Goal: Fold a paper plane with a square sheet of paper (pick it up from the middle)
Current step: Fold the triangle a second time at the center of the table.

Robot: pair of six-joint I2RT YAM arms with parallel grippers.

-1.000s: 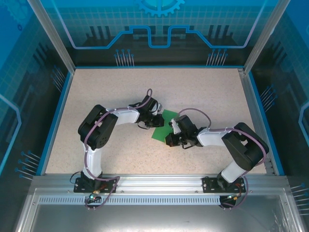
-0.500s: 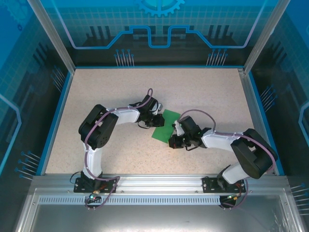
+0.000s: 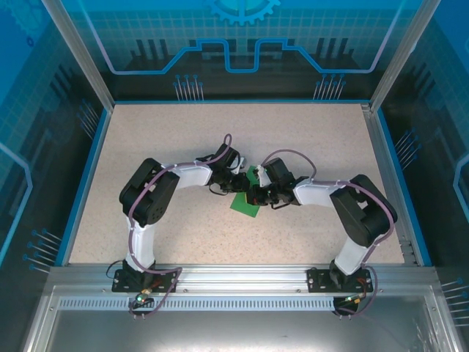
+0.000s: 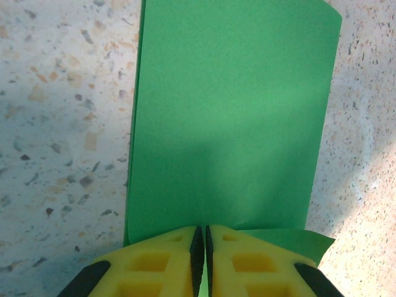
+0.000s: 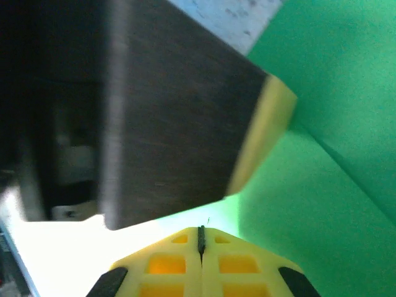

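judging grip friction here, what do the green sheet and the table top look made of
The green sheet: thin matte paper, going by its flat colour and the doubled layer at one edge. The table top: probably smooth speckled laminate or stone-look composite.

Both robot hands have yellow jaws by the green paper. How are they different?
The left gripper has its jaws slightly open over the green paper at its near edge; the right gripper has its jaws shut with nothing visible between them. The left gripper looks along the paper lying ahead; the right gripper faces a dark block with a yellow edge, close in front. Both have yellow jaws and meet at the paper.
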